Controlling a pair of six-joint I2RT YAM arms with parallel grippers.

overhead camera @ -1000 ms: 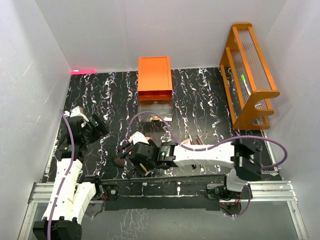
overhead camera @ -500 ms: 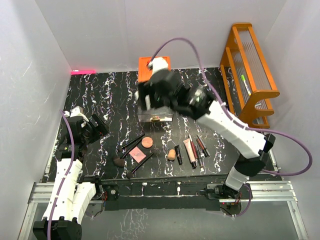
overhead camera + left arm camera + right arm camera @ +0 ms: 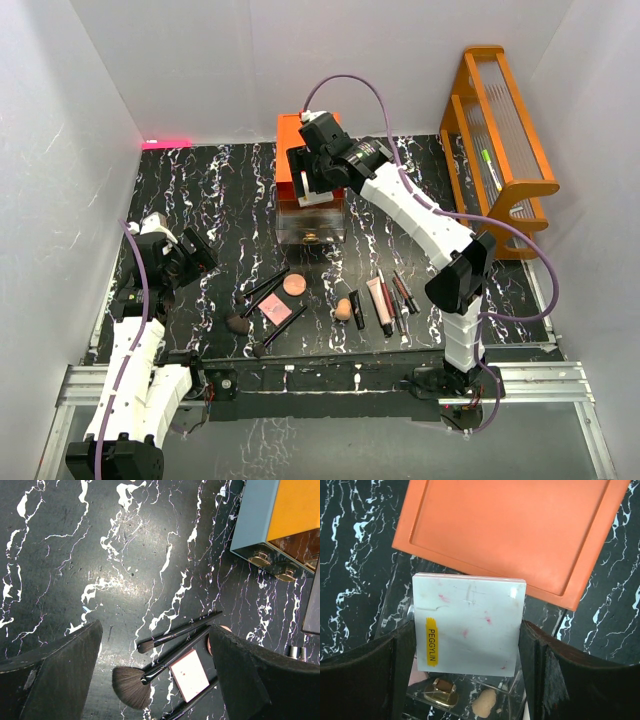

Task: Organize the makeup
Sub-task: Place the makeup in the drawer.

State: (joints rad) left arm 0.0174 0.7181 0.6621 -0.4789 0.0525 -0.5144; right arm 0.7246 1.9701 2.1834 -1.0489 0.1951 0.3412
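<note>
My right gripper [image 3: 468, 630] pinches the pale square palette [image 3: 472, 600], one finger pressed to each side edge. A yellow label runs along the palette's 9 o'clock side. I hold it at the front of the orange drawer chest [image 3: 310, 140], which stands at 12 o'clock on the table [image 3: 200, 190]. From my wrist the palette hides the middle of the chest's front edge and most of the clear drawer [image 3: 312, 225] below it. A gold knob [image 3: 442, 690], part of a pink thing and a beige lump [image 3: 485, 703] that I cannot identify peek out at 6 o'clock. I cannot tell whether the palette touches the drawer or hangs above it.

My left gripper [image 3: 156, 628] is spread wide with nothing between its fingers, over the table's 9 o'clock side. Its fingers cut off the lower corners of that wrist view.

The rest of the makeup lies on the table toward 6 o'clock. Between the left fingers I see the brushes [image 3: 175, 631] and the pink palette [image 3: 189, 675]. The round compact [image 3: 294, 285] is almost wholly hidden there behind the finger at 3 o'clock. In the overhead view, the sponge [image 3: 343, 310] and the tubes [image 3: 385, 300] lie at 3 o'clock from the compact. The tubes are too small for me to tell apart.
</note>
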